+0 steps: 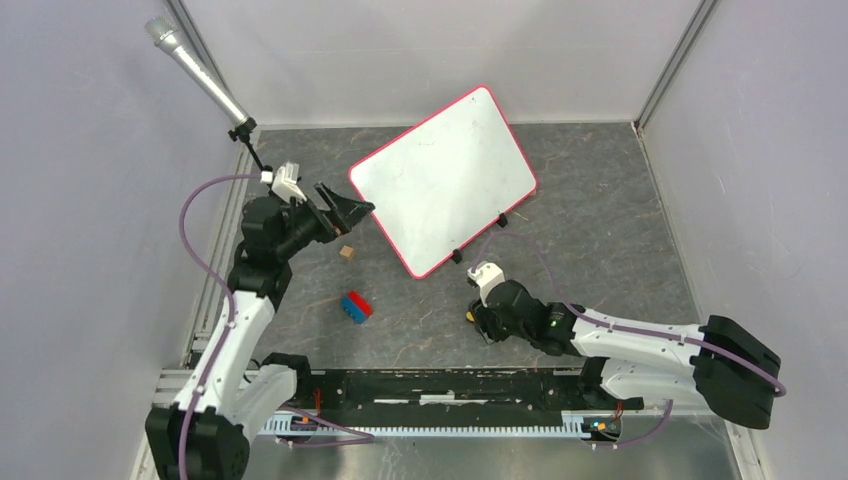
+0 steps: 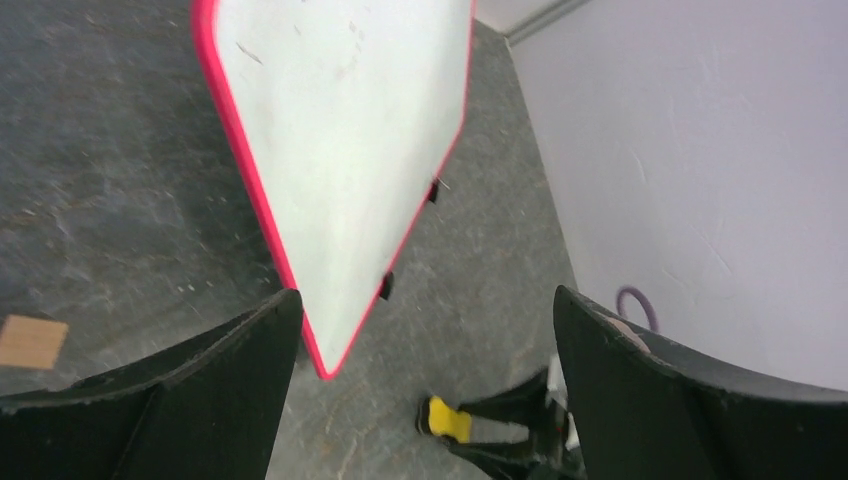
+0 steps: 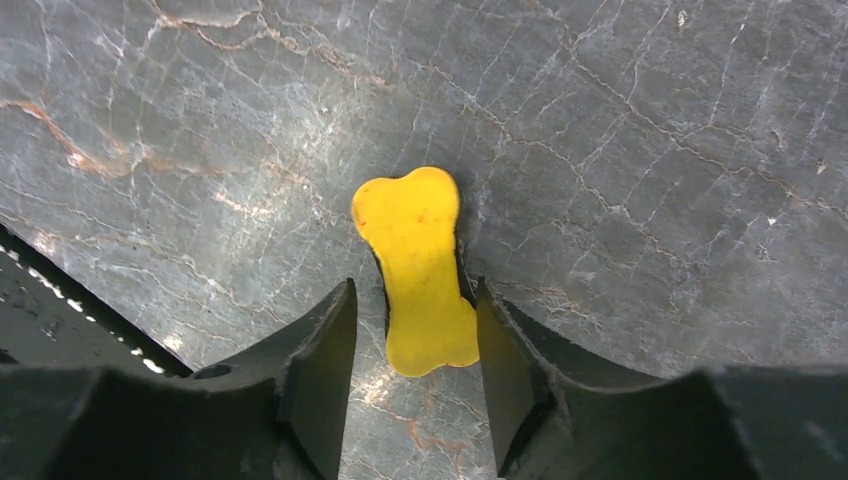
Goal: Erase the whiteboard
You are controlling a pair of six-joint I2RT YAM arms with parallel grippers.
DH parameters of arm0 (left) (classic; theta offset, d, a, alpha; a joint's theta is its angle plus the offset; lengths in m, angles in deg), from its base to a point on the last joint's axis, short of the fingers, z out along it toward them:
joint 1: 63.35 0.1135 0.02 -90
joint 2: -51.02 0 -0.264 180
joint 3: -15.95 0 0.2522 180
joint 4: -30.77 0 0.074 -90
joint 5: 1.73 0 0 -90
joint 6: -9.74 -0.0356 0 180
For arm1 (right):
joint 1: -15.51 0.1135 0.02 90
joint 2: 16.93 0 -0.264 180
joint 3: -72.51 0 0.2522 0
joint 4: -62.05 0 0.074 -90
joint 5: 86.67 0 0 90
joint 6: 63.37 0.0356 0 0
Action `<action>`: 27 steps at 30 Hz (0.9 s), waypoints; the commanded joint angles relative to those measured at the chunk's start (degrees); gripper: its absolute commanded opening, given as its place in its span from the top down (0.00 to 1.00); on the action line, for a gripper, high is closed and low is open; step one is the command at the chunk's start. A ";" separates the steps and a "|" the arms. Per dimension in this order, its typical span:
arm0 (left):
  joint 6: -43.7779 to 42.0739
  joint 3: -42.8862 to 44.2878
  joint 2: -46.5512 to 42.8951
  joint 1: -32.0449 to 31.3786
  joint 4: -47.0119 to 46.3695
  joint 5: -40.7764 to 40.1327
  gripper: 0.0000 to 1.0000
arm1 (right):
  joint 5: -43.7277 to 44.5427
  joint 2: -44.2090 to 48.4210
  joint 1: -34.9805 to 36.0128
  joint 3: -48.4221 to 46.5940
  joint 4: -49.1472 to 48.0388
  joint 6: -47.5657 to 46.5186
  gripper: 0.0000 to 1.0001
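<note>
Left gripper (image 2: 425,295) is held wide open beside a corner of the whiteboard (image 1: 445,175); right gripper (image 3: 413,290) is parted loosely around a yellow bone-shaped piece (image 3: 415,260) laid on the table (image 1: 600,220).

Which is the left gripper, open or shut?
Open. In the left wrist view the left gripper shows its fingers far apart, gripping nothing; the whiteboard lies beyond them.
</note>
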 commanded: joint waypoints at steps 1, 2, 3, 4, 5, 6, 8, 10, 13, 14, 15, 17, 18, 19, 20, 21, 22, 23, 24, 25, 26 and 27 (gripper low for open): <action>6.05 -4.78 -7.66 0.07 -0.04 6.96 0.00 | 0.54 -0.26 0.90 -1.44 1.37 0.79 0.43; 6.50 -5.78 -9.84 -0.11 0.22 7.38 0.00 | 0.91 0.02 0.90 -2.17 2.49 0.39 0.39; 6.75 -6.47 -11.25 -0.53 0.62 7.41 0.00 | 1.59 0.79 0.97 -3.29 3.94 -0.09 0.33; 6.98 -6.85 -13.02 -1.48 1.00 7.09 0.00 | 2.35 1.67 1.05 -4.10 5.06 -0.71 0.26; 7.36 -6.99 -14.06 -2.76 1.15 6.33 0.00 | 2.93 3.24 1.06 -5.07 6.41 -1.38 0.20; 7.47 -6.95 -15.12 -4.99 1.02 5.27 0.00 | 3.84 4.59 1.07 -6.18 7.54 -1.96 0.13; 6.36 -5.83 -15.47 -11.32 0.73 2.27 0.00 | 5.68 7.71 1.03 -8.52 10.42 -2.87 0.03; 4.20 -3.54 -14.52 -17.81 0.68 -0.07 0.00 | 7.65 11.11 1.07 -11.13 13.45 -4.14 0.02; 0.17 0.53 -14.07 -25.19 0.74 -2.72 0.00 | 12.80 15.45 1.04 -17.26 19.39 -5.32 0.02; -1.23 1.79 -14.29 -26.86 0.73 -3.61 0.00 | 15.12 16.61 1.08 -19.43 21.16 -5.60 0.02; -2.86 3.38 -14.51 -27.73 0.83 -3.96 0.00 | 17.16 18.04 1.08 -22.08 23.02 -6.27 0.02; -5.85 6.96 -14.66 -28.13 1.59 -3.89 0.00 | 20.79 20.58 1.03 -27.26 25.38 -8.64 0.02; -7.27 8.68 -14.86 -28.13 1.99 -3.91 0.00 | 22.19 21.77 1.03 -30.02 25.92 -9.98 0.02; -8.94 10.79 -15.19 -28.15 2.50 -4.44 0.00 | 23.90 23.19 1.02 -32.24 26.08 -11.50 0.02; -10.31 13.00 -15.45 -28.12 3.07 -5.20 0.00 | 25.38 24.57 1.09 -34.84 25.97 -12.64 0.02; -11.49 14.73 -15.92 -28.14 3.36 -5.88 0.00 | 26.89 25.72 1.09 -36.71 25.52 -13.81 0.02; -12.89 16.55 -16.25 -28.19 3.47 -6.28 0.00 | 27.77 27.19 1.08 -38.87 24.73 -15.07 0.02; -13.84 17.96 -16.74 -28.13 3.70 -7.03 0.00 | 28.47 28.17 1.04 -40.72 24.01 -16.08 0.02; -14.84 19.42 -17.20 -28.13 3.85 -7.63 0.00 | 28.38 29.41 1.03 -41.81 22.84 -17.50 0.02; -15.45 20.75 -17.57 -28.14 4.26 -8.64 0.00 | 28.08 30.34 1.05 -42.80 21.82 -18.84 0.02; -16.15 21.89 -18.10 -28.13 4.74 -9.95 0.00 | 27.83 31.44 1.03 -43.29 20.66 -19.81 0.02; -16.70 23.21 -18.47 -28.12 5.76 -11.00 0.00 | 27.71 32.33 1.04 -43.64 19.82 -20.59 0.02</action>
